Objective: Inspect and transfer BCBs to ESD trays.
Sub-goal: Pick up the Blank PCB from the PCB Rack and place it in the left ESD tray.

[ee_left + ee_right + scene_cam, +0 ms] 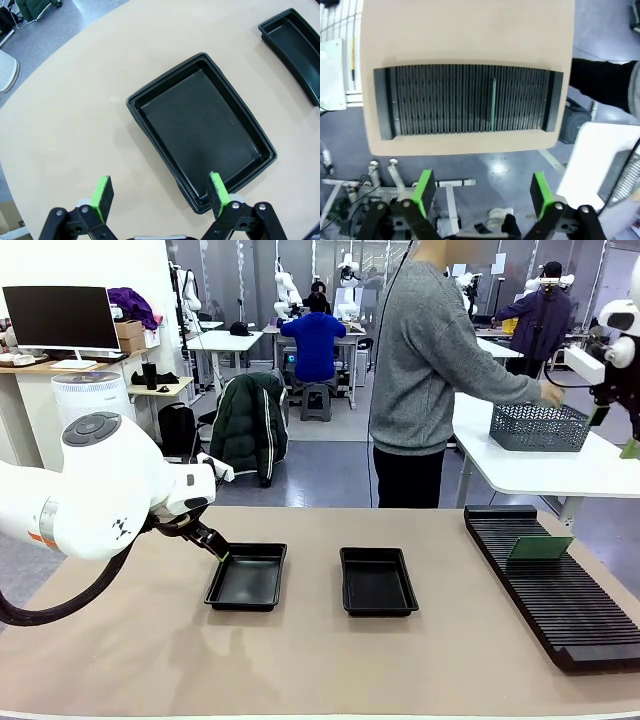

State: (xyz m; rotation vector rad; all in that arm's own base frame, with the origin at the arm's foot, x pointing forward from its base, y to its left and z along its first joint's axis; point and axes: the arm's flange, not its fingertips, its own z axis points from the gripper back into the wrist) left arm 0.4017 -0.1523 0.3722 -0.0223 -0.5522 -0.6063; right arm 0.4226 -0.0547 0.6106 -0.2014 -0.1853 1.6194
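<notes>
Presently one green circuit board (493, 102) stands on edge in a slot of the long black rack (445, 100). It is well below and ahead of the right gripper (482, 197), whose green-padded jaws are spread wide with nothing between them.

Two shallow black trays lie bare. The near tray (200, 130) sits just beyond the left gripper (160, 200), with one corner beneath one of its pads. The far tray (295, 45) lies well apart, off to the right. The left gripper is likewise spread wide and holds nothing.

The task appears to be at its start, since no board has reached a tray. The next move likely calls for the right gripper to come down over the board, set a pad on each thin face, and pinch the top edge gently without bending it.

From above the board shows edge-on, so its faces cannot be inspected. The near tray has a doubled rim, and whether it is one tray or two nested cannot be told. At the far side a person's hand (550, 393) rests at a grey mesh basket (540, 427), whose contents cannot be made out.
</notes>
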